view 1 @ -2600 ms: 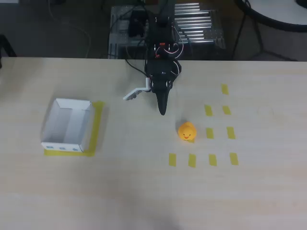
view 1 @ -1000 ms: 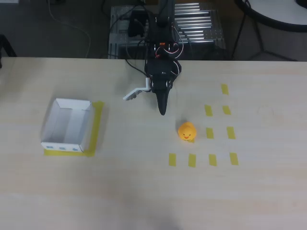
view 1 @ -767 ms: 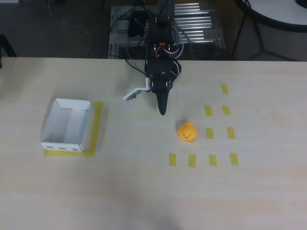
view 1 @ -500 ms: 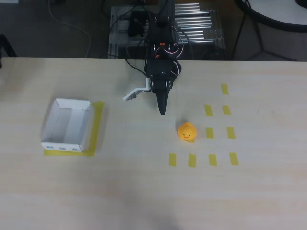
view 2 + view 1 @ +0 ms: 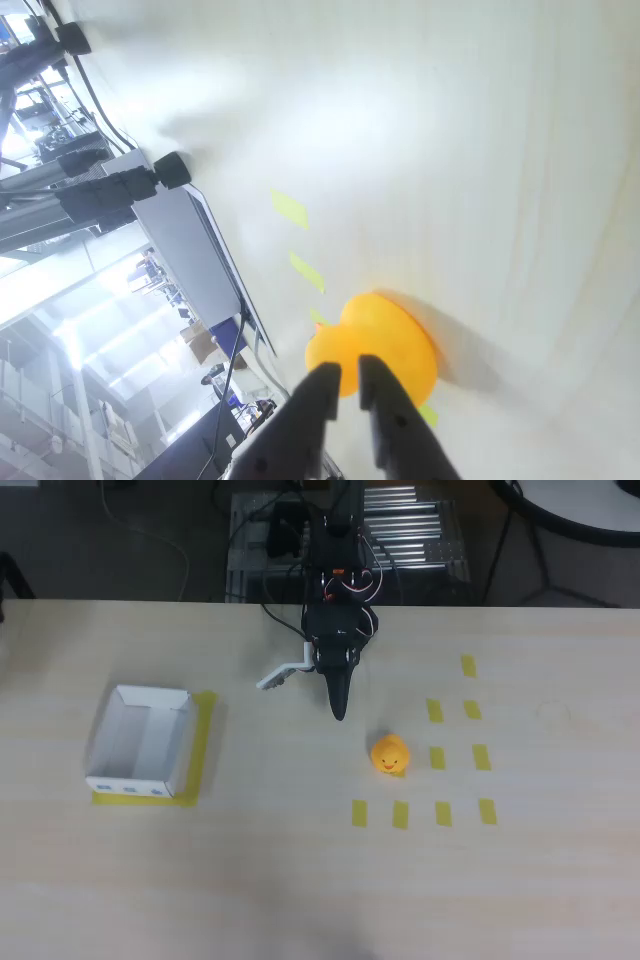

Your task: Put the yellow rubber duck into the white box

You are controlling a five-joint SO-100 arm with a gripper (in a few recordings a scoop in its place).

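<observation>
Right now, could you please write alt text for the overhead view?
A black arm's pincer points down at a pale table, just up-left of a yellow rubber duck. A white box sits far left on yellow tape.

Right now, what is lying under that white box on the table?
Yellow tape lies under the white box: a strip shows along its right side and front edge in the overhead view. The box floor covers the rest, so what lies beneath it cannot be seen.

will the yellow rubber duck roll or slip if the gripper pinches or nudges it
The yellow rubber duck looks small and rounded, so a nudge would probably tip it or roll it across the smooth table. Its curved body may squirt out of the narrow gripper unless pinched centrally. It is probably light.
</observation>
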